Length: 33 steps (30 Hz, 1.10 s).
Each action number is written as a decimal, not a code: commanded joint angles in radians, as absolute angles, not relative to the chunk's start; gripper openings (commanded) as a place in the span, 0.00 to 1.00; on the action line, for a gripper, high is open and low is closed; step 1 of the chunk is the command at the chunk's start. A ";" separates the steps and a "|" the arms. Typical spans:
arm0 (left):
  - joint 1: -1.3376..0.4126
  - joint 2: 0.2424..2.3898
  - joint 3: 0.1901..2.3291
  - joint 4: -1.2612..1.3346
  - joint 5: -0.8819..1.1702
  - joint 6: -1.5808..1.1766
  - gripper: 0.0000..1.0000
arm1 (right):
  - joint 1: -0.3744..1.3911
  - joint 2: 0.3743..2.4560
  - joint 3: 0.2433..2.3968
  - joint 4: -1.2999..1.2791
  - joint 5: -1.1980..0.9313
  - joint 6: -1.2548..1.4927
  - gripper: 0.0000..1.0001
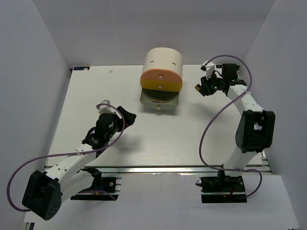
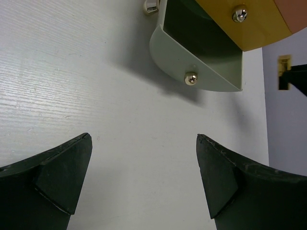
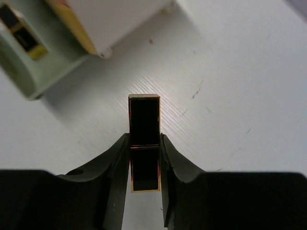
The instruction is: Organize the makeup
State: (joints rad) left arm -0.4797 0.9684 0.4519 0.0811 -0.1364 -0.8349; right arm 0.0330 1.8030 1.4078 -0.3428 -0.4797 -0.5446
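Note:
My right gripper [image 3: 144,142] is shut on a black-and-gold lipstick tube [image 3: 144,119] and holds it above the table, right of the cabinet. In the top view this gripper [image 1: 200,89] is at the back right, with the tube's gold end [image 1: 197,87] showing. A second black-and-gold tube [image 3: 20,29] lies in the open pale green drawer [image 3: 29,72]. My left gripper [image 2: 144,143] is open and empty over bare table, in front of that drawer [image 2: 201,72]; in the top view it [image 1: 126,116] sits left of centre. Other makeup is out of view.
The cream cylindrical cabinet [image 1: 163,61] stands at the back centre with an orange drawer [image 1: 160,76], a yellow drawer [image 1: 161,86] and the pulled-out green drawer [image 1: 159,101]. White walls close in the table [image 1: 158,139] on the left, right and back.

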 commanded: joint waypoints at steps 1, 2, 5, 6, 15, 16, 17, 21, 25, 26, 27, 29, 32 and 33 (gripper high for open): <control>-0.476 0.927 0.465 0.104 -0.127 -0.825 0.98 | 0.029 1.660 1.362 -0.344 -0.655 -0.597 0.00; -0.476 0.922 0.454 0.107 -0.126 -0.827 0.98 | 0.031 1.610 1.355 -0.347 -0.675 -0.609 0.00; -0.476 0.911 0.442 0.118 -0.123 -0.830 0.98 | 0.038 1.519 1.327 -0.356 -0.755 -0.660 0.00; -0.476 0.908 0.440 0.121 -0.121 -0.828 0.98 | 0.052 1.500 1.322 -0.357 -0.785 -0.673 0.00; -0.476 0.879 0.448 0.120 -0.126 -0.822 0.98 | 0.309 1.442 1.308 -0.273 -0.637 -0.778 0.00; -0.476 0.873 0.445 0.118 -0.126 -0.822 0.98 | 0.333 1.462 1.315 -0.246 -0.608 -0.781 0.00; -0.476 0.868 0.443 0.117 -0.127 -0.824 0.98 | 0.356 1.477 1.324 -0.238 -0.583 -0.782 0.00; -0.476 0.833 0.431 0.100 -0.136 -0.828 0.98 | 0.428 1.577 1.391 -0.224 -0.474 -0.796 0.00; -0.476 0.815 0.433 0.084 -0.153 -0.827 0.98 | 0.460 1.678 1.443 -0.238 -0.433 -0.842 0.00; -0.476 0.815 0.431 0.083 -0.155 -0.827 0.98 | 0.475 1.689 1.447 -0.241 -0.427 -0.856 0.00; -0.476 0.815 0.431 0.083 -0.155 -0.827 0.98 | 0.486 1.700 1.447 -0.242 -0.407 -0.882 0.00; -0.476 0.819 0.433 0.084 -0.152 -0.828 0.98 | 0.511 1.727 1.445 -0.235 -0.370 -0.899 0.00; -0.476 0.825 0.436 0.084 -0.150 -0.825 0.98 | 0.529 1.764 1.457 -0.216 -0.339 -0.904 0.14; -0.476 0.827 0.436 0.084 -0.150 -0.825 0.98 | 0.529 1.775 1.466 -0.225 -0.325 -0.904 0.19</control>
